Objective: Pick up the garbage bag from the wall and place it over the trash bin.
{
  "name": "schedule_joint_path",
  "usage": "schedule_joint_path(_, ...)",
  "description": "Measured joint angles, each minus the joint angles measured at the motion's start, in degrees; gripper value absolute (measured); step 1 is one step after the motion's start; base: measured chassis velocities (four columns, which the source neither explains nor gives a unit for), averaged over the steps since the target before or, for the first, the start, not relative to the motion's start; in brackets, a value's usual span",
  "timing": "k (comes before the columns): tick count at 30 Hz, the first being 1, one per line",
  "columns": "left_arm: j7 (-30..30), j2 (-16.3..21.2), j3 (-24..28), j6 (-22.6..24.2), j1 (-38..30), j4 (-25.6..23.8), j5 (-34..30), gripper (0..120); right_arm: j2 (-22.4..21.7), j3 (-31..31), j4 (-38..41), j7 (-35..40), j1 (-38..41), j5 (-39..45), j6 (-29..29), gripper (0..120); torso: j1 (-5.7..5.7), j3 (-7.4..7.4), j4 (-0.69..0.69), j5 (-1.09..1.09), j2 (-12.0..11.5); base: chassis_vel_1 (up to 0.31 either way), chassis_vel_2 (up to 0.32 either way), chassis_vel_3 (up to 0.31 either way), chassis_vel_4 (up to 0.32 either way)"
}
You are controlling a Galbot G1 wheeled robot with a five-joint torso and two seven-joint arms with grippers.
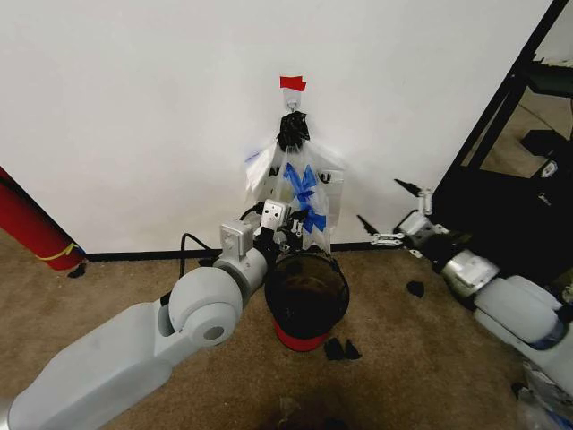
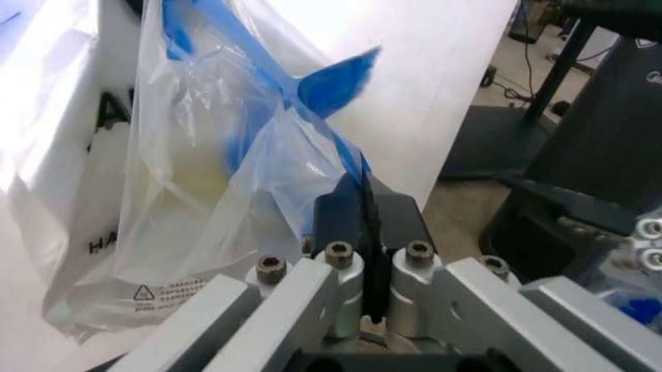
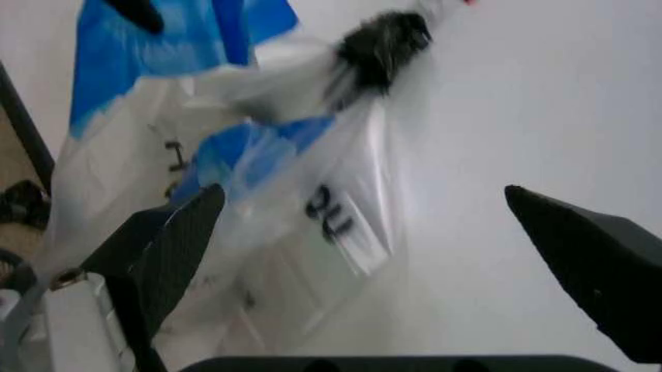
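Note:
The garbage bag (image 1: 303,184), clear crinkly plastic with blue patches, hangs by a black knot from a small hook on the white wall (image 1: 134,116), under a piece of red tape (image 1: 292,83). My left gripper (image 1: 294,224) is at the bag's lower part, just above the trash bin (image 1: 307,296), a round black bin with a red base. In the left wrist view the left gripper (image 2: 367,213) is shut on a blue-striped fold of the bag (image 2: 238,178). My right gripper (image 1: 387,208) hovers open to the right of the bag. Its wrist view faces the bag (image 3: 259,178) with both fingers (image 3: 170,248) spread wide.
The clear bag has black lettering (image 2: 62,155). A red cylinder (image 1: 31,228) leans at the far left. A black rack (image 1: 519,134) stands at the right. Small black scraps (image 1: 340,349) lie on the carpet near the bin. A black baseboard (image 1: 143,255) runs along the wall.

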Motion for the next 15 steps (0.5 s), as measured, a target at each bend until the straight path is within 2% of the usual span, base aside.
schedule_joint_path(1, 0.00, 0.00, 0.00, 0.00, 0.00, 0.00, 0.00, 0, 0.00, 0.00, 0.00, 0.00, 0.00, 0.00, 0.00, 100, 0.00, 0.00, 0.00, 0.00, 0.00, 0.000, 0.000, 0.000, 0.000)
schedule_joint_path(5, -0.04, 0.39, -2.32, 0.03, 1.91, -0.74, -0.03, 0, 2.04, -10.67, -2.32, -0.15, 11.48, -1.03, -0.57, 100, 0.00, 0.00, 0.02, -0.02, 0.00, 0.000, 0.000, 0.000, 0.000)
schedule_joint_path(8, -0.04, 0.70, -3.52, 0.07, 3.18, -1.44, -0.05, 0, 5.16, -16.77, -4.75, -0.36, 17.53, -6.50, -1.06, 100, 0.00, 0.00, 0.03, 0.00, 0.00, 0.000, 0.000, 0.000, 0.000)
schedule_joint_path(15, 0.12, 0.62, -4.54, 0.13, 4.10, -2.31, -0.04, 0, 8.01, -24.47, -6.04, -1.38, 24.17, -10.35, -5.02, 100, 0.00, 0.00, 0.01, -0.02, 0.00, 0.000, 0.000, 0.000, 0.000)
